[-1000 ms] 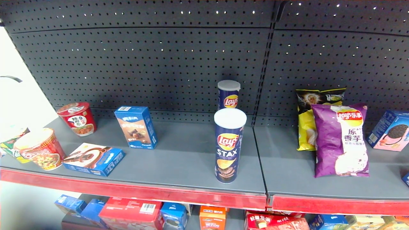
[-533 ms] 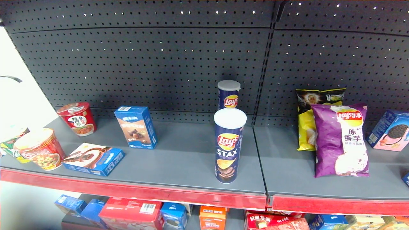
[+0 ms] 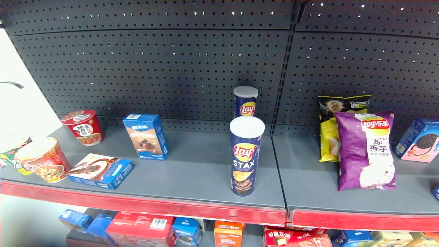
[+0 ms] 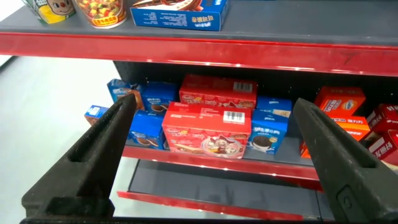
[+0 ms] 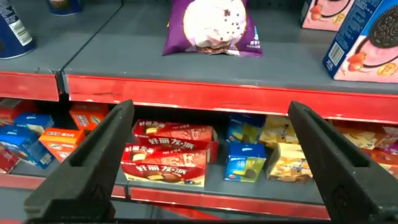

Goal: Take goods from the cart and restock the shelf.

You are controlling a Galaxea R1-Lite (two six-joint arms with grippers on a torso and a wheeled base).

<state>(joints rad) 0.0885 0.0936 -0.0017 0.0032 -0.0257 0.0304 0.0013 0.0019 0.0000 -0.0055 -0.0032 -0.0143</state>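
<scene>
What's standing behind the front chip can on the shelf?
A second blue chip can stands upright behind the front chip can, by the pegboard back panel. Its lid and upper body show; its lower part is covered.

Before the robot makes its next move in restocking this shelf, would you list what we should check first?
1. Left gripper open and empty: ok.
2. Right gripper open and empty: ok.
3. Bare room on the shelf between the upright blue box and the front chip can: ok.
4. Front chip can upright and back from the shelf's front edge: ok.
5. Where the cart stands: cannot tell.
</scene>
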